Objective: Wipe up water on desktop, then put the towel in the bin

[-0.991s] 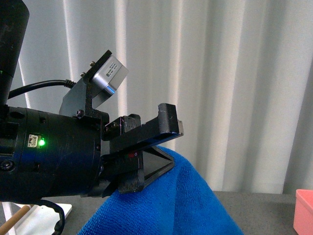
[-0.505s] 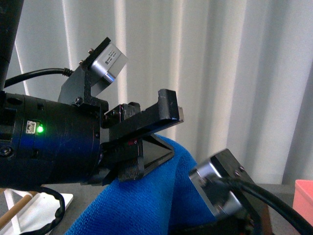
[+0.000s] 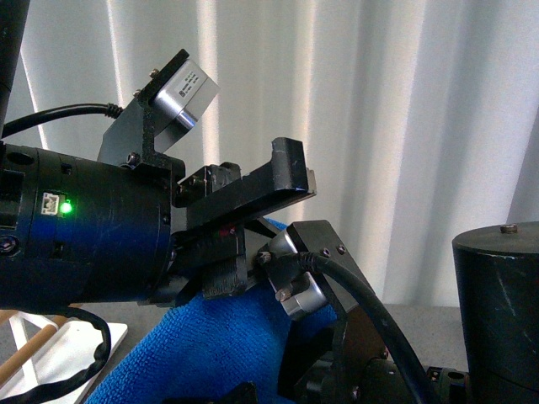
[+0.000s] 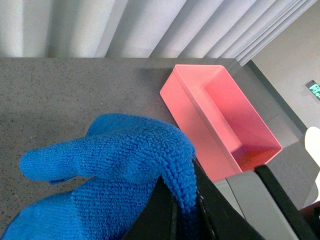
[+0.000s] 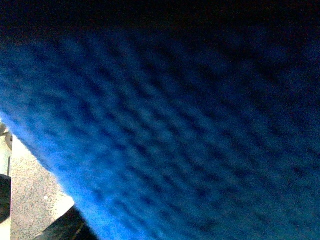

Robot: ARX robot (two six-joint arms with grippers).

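Note:
The towel (image 4: 115, 160), bright blue and fuzzy, hangs bunched above the desktop (image 4: 75, 85). My left gripper (image 4: 182, 220) is shut on a fold of it. In the front view the left gripper (image 3: 282, 220) is held high at the left, with the towel (image 3: 185, 345) draped below it. The pink bin (image 4: 192, 115) stands open and empty on the desktop just beyond the towel. My right arm (image 3: 354, 337) has come up close against the towel. My right gripper is open. The blurred towel (image 5: 175, 125) fills its wrist view and hides the fingers.
A rack with a wooden rod (image 3: 25, 362) on a white base plate (image 3: 76, 345) stands at the lower left in the front view. A dark cylinder of the right arm (image 3: 497, 311) blocks the lower right. Pale curtains (image 3: 404, 126) hang behind. The desktop's edge (image 4: 260, 80) runs just past the bin.
The right arm has risen into the front view from the lower right and now covers the towel's right side and the bin. The left gripper has lifted slightly, still holding the towel.

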